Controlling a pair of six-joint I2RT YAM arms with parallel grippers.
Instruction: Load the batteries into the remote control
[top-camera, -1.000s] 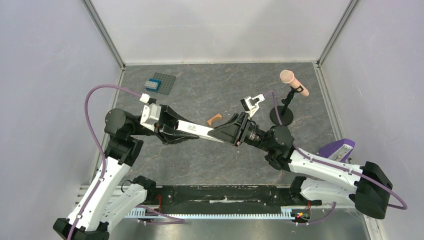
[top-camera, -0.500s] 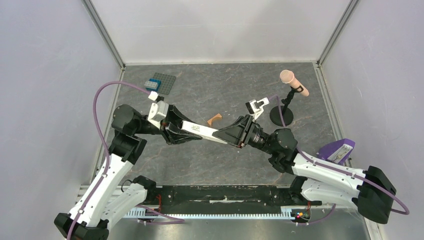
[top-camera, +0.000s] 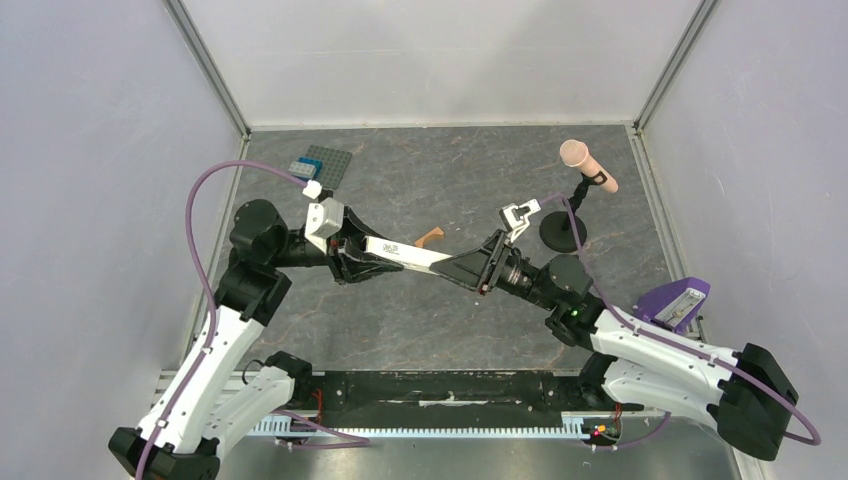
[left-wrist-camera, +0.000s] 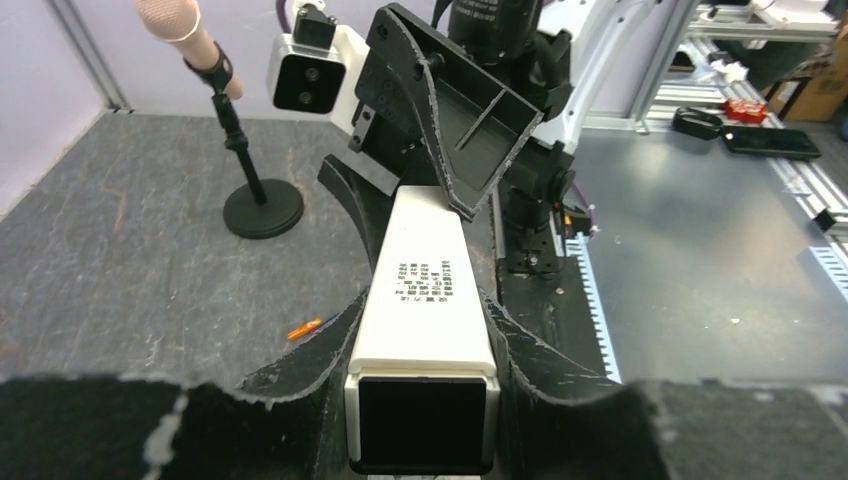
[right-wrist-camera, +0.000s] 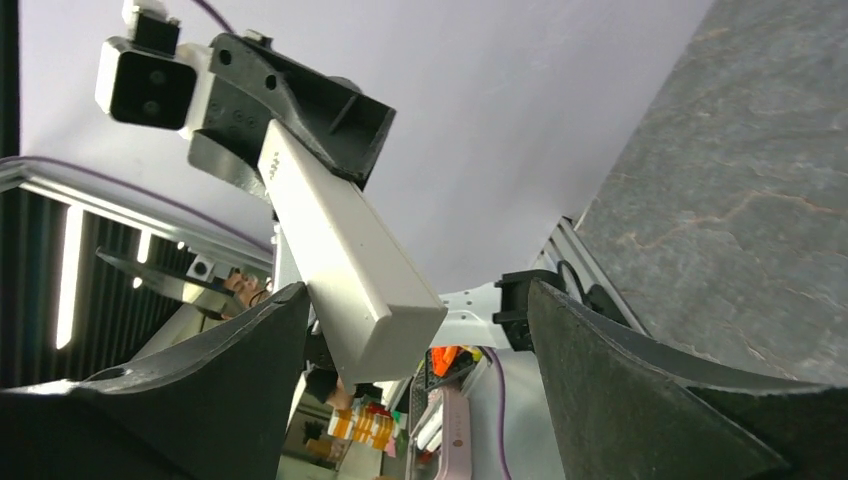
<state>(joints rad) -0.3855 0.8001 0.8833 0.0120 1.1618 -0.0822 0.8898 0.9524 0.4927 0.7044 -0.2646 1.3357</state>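
The cream-white remote control hangs above the table between the two arms. My left gripper is shut on its near end, and the left wrist view shows the remote clamped between both fingers, label side up. My right gripper is open around the remote's other end. In the right wrist view that end lies close by one finger, with a wide gap to the other. The orange-red battery lies on the table below, with a dark blue sliver beside it. Both batteries are hidden in the top view.
An orange-brown block lies just behind the remote. A microphone on a round black stand is at the back right. A grey studded plate with a blue brick is at the back left. A purple object sits at the right edge.
My left gripper has carried the remote a little lower. The right arm has shifted right, its jaws still around the remote's far end.
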